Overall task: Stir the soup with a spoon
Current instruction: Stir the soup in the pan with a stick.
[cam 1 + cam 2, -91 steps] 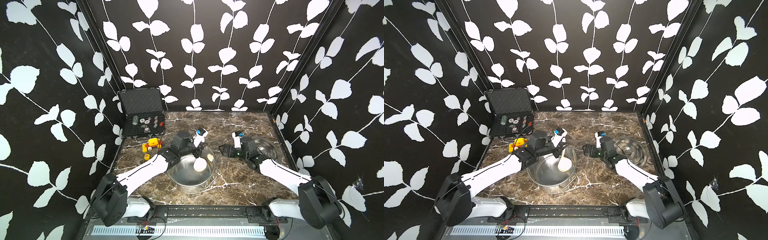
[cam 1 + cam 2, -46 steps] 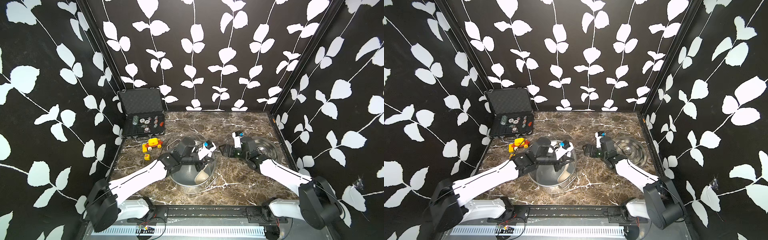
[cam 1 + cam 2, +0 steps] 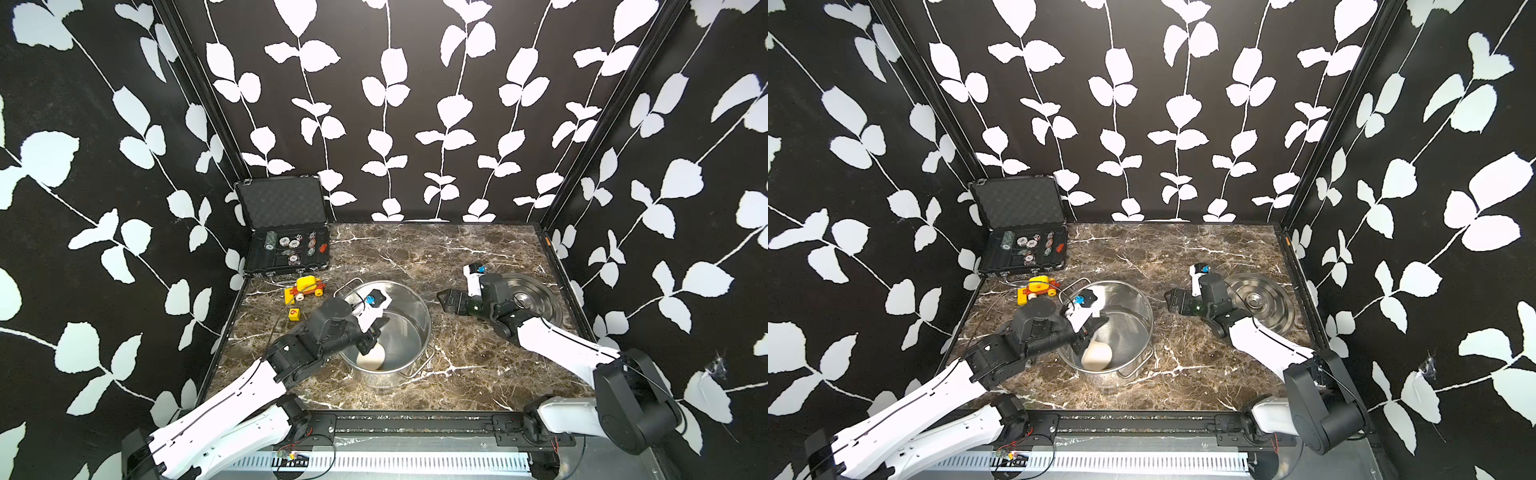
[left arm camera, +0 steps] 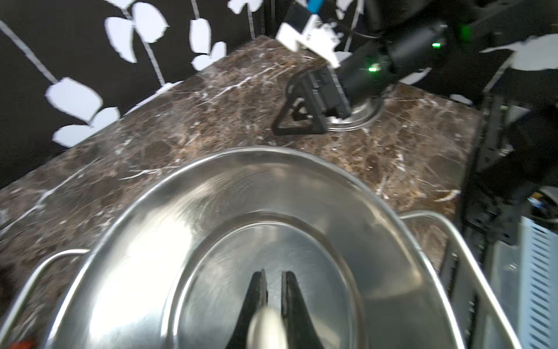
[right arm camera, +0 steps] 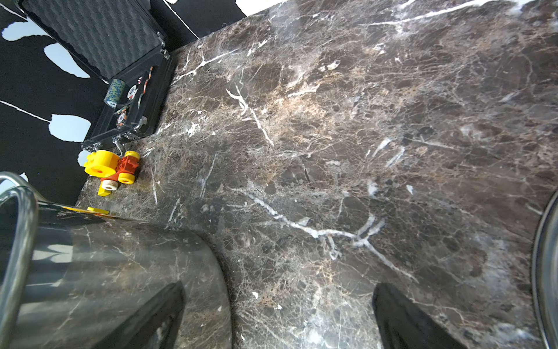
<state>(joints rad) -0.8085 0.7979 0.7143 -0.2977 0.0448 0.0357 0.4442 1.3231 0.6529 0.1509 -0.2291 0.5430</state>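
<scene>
Clamps left gripper (image 4: 274, 273) tight on spoon (image 3: 371, 357) handle, down inside steel pot (image 3: 417, 320); sets white spoon bowl low by pot's near wall. Holds right gripper (image 3: 445, 300) spread wide, empty, low over table (image 3: 415, 257) btwn pot & lid (image 3: 540, 307). Has open case (image 3: 286, 249) w/ chips, toy car (image 3: 305, 287) at far-left corner

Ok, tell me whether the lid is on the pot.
No, the lid lies flat on the table, apart from the open pot.

Spoon (image 3: 371, 356) handle largely hidden
</scene>
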